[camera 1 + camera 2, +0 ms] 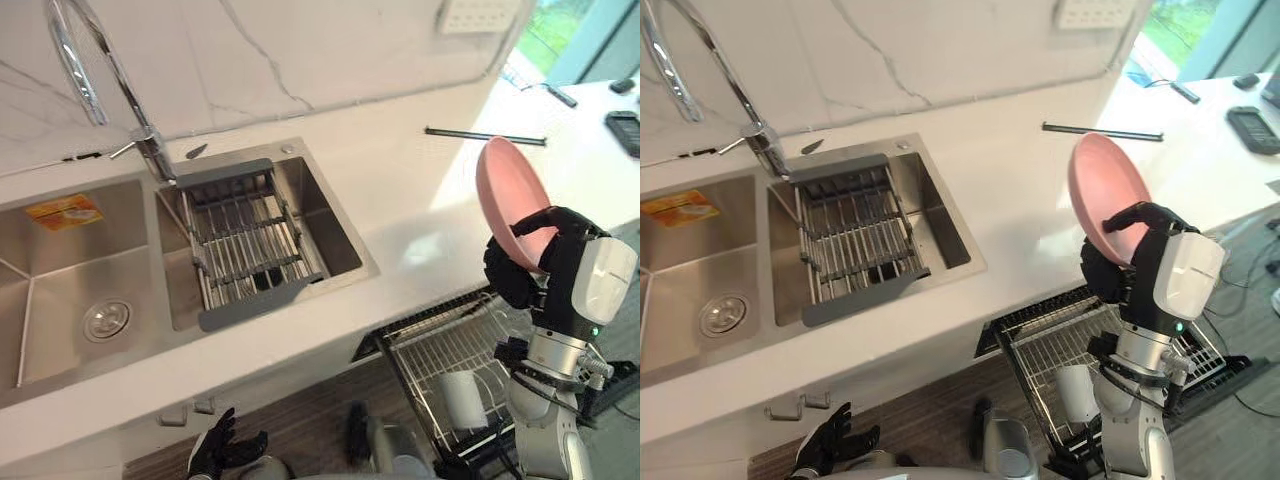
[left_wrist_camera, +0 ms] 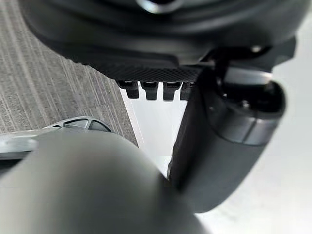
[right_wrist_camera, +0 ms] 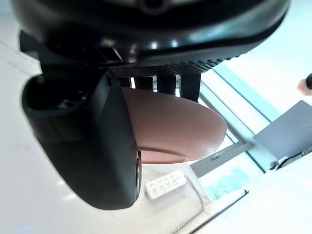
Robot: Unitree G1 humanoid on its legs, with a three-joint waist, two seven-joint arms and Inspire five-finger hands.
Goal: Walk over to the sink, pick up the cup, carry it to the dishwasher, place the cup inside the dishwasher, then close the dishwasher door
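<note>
Nearest of all, the left hand (image 1: 218, 452) hangs low, on the near side of the sink (image 1: 325, 220) and below the counter's front edge, fingers loosely spread and holding nothing. Its own wrist view looks past a row of straight fingers (image 2: 151, 89) and the thumb (image 2: 222, 141) to a striped wooden floor (image 2: 48, 87), with nothing between them. The right hand (image 1: 545, 262) is raised well to the right of the sink, forearm upright, and it pinches a pink plate (image 1: 508, 192) by its lower edge. The plate stands almost on its rim, tilted, its hollow face turned away from the sink. The right wrist view adds what the eye views hide: the thumb (image 3: 97, 146) lies across one face of the plate and the fingers close on the other, so the rim is clamped between them. Below that hand, to the right of the sink and lower than the counter (image 1: 400, 180), the dishwasher rack (image 1: 440, 340) is pulled out, and a white cup (image 1: 462, 398) stands in it. Inside the sink's right basin a grey drying rack (image 1: 240, 245) spans the walls; the faucet (image 1: 110, 70) rises behind it. A black bar (image 1: 485, 136) lies on the counter far right of the sink.
</note>
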